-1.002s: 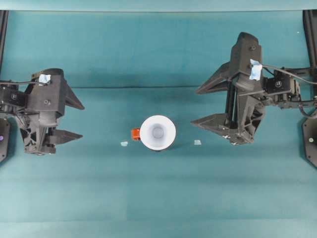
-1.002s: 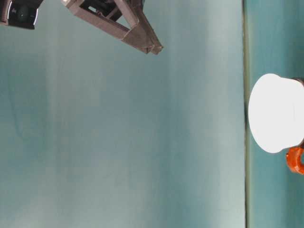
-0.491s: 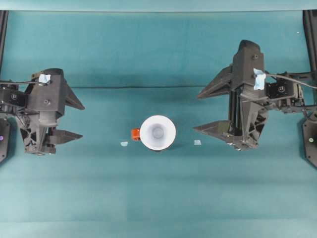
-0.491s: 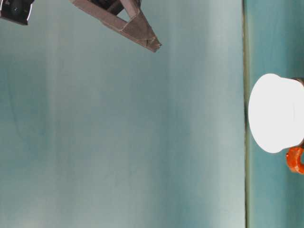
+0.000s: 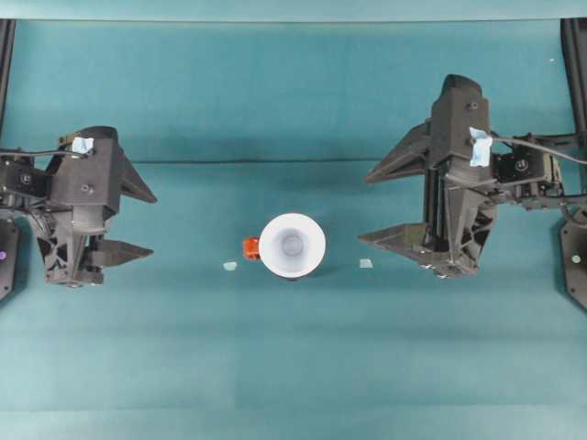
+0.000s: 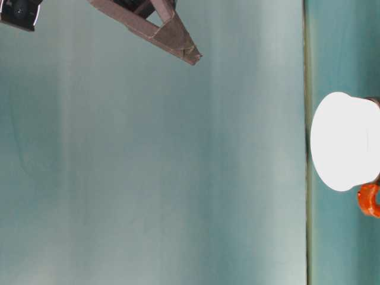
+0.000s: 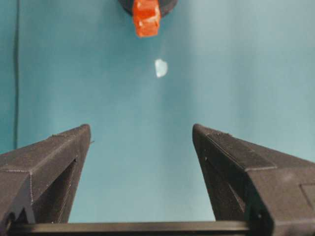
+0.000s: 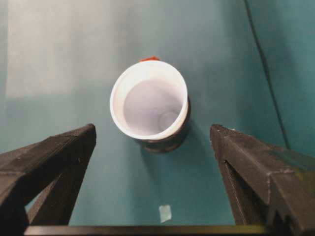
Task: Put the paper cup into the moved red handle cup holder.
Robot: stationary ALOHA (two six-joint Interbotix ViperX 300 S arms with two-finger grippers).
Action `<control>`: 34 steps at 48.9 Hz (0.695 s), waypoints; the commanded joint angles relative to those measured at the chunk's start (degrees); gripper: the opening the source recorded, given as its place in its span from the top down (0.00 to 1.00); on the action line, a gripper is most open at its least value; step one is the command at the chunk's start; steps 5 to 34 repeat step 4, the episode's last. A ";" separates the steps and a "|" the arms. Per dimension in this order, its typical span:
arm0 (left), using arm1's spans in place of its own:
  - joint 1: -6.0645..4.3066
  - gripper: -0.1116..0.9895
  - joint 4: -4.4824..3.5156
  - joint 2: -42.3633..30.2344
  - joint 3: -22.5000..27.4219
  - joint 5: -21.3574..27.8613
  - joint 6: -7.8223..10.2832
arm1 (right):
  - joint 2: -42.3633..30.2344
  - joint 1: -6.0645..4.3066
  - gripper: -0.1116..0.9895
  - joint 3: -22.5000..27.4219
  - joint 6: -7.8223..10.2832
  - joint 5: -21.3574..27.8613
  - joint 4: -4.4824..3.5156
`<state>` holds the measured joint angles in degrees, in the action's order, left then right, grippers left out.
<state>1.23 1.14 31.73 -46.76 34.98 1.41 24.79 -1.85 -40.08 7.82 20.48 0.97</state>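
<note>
Paper cup [image 5: 293, 245] sat upright inside red handle cup holder [image 5: 250, 247], axis vertical, straight ahead of right gripper [image 5: 383, 203], fingers spread wide, holding nothing. Left gripper [image 5: 139, 222] also released, farther off, facing the handle side. Right arm looked nearer.

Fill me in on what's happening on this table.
The white paper cup sits inside the black holder, whose red handle sticks out on one side. Nothing is touching them. The left tool and the right tool are both open and empty, hanging off to either side of the cup. Two small pale scraps lie on the teal table near the holder.
</note>
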 commanded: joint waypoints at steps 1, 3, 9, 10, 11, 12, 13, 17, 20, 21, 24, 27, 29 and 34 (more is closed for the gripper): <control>0.00 0.10 0.00 0.53 0.62 -0.35 -0.09 | 0.70 0.18 0.13 0.44 -0.44 -0.26 -0.09; -0.09 0.10 0.09 0.53 0.62 -0.35 -0.09 | 0.79 0.18 0.13 0.44 -0.44 -0.26 -0.18; -0.09 0.10 0.09 0.53 0.62 -0.35 -0.09 | 0.70 0.18 0.13 0.53 -0.44 -0.26 -0.09; -0.09 0.10 0.09 0.53 0.62 -0.35 -0.09 | 0.70 0.18 0.13 0.53 -0.44 -0.26 -0.09; -0.09 0.10 0.09 0.53 0.62 -0.35 -0.09 | 0.70 0.18 0.13 0.53 -0.44 -0.26 -0.09; -0.09 0.10 0.09 0.53 0.62 -0.35 -0.09 | 0.70 0.18 0.13 0.53 -0.44 -0.26 -0.09; -0.09 0.10 0.09 0.53 0.62 -0.35 -0.09 | 0.70 0.18 0.13 0.53 -0.44 -0.26 -0.09; -0.09 0.10 0.09 0.53 0.62 -0.35 -0.09 | 0.70 0.18 0.13 0.53 -0.44 -0.26 -0.09; -0.09 0.10 0.09 0.53 0.62 -0.35 -0.09 | 0.70 0.18 0.13 0.53 -0.44 -0.26 -0.09; -0.09 0.10 0.09 0.53 0.62 -0.35 -0.09 | 0.70 0.18 0.13 0.53 -0.44 -0.26 -0.09; -0.09 0.10 0.09 0.53 0.62 -0.35 -0.09 | 0.70 0.18 0.13 0.53 -0.44 -0.26 -0.09; -0.09 0.10 0.09 0.53 0.62 -0.35 -0.09 | 0.70 0.18 0.13 0.53 -0.44 -0.26 -0.09; -0.09 0.10 0.09 0.53 0.62 -0.35 -0.09 | 0.70 0.18 0.13 0.53 -0.44 -0.26 -0.09; -0.09 0.10 0.09 0.53 0.62 -0.35 -0.09 | 0.70 0.18 0.13 0.53 -0.44 -0.26 -0.09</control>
